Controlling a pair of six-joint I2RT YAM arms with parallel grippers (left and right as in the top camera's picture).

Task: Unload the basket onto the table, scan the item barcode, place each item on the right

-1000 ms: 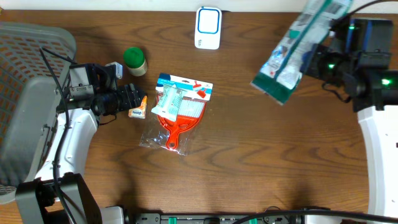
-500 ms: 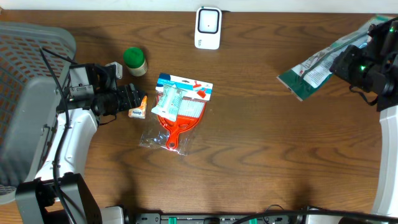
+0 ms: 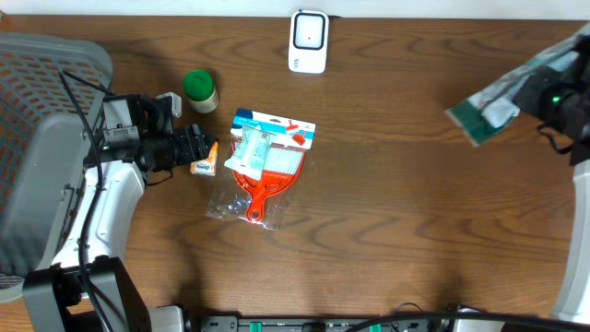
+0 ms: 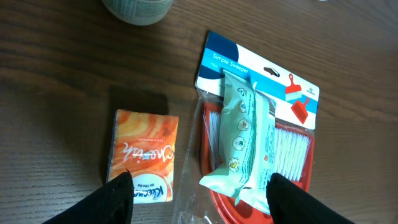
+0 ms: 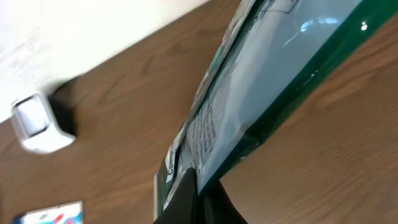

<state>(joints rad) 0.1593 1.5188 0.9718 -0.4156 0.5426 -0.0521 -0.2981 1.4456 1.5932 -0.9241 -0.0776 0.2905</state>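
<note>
Overhead, a brown wooden bench [image 3: 387, 221] carries a white barcode scanner [image 3: 309, 40] with a blue-framed face, standing at the far edge near the middle. The green-edged packet [image 3: 484, 101] is well to the right of the scanner, raised off the bench and tilted, with the right gripper [image 3: 535, 92] clamped on it near the frame's right edge. On the left half a green-lidded jar [image 3: 199, 89] stands upright, and just below it the left gripper [image 3: 191, 148] points at a small orange tissue packet [image 3: 204, 166]. Right beside that lies a carded dustpan set [image 3: 267, 161], red pan and brush under clear plastic, with a pale wipes pouch [image 3: 251, 148] resting on top. A grey mesh basket [image 3: 41, 101] fills the far left. From the left wrist, the left gripper [image 4: 202, 199] has its fingers [image 4: 115, 196] spread wide apart; the orange tissue packet [image 4: 142, 158] lies flat by one fingertip, the wipes pouch [image 4: 245, 134] and the dustpan set [image 4: 292, 130] reach toward the other, and the jar's base [image 4: 137, 7] shows at the top edge. From the right wrist, the right gripper [image 5: 198, 193] is closed on the lower end of the green-edged packet [image 5: 267, 106], which crosses the frame diagonally and blocks much of the bench; the scanner [image 5: 38, 124] sits far off at the left, and a corner of the dustpan set's blue card [image 5: 53, 214] shows at the bottom.
</note>
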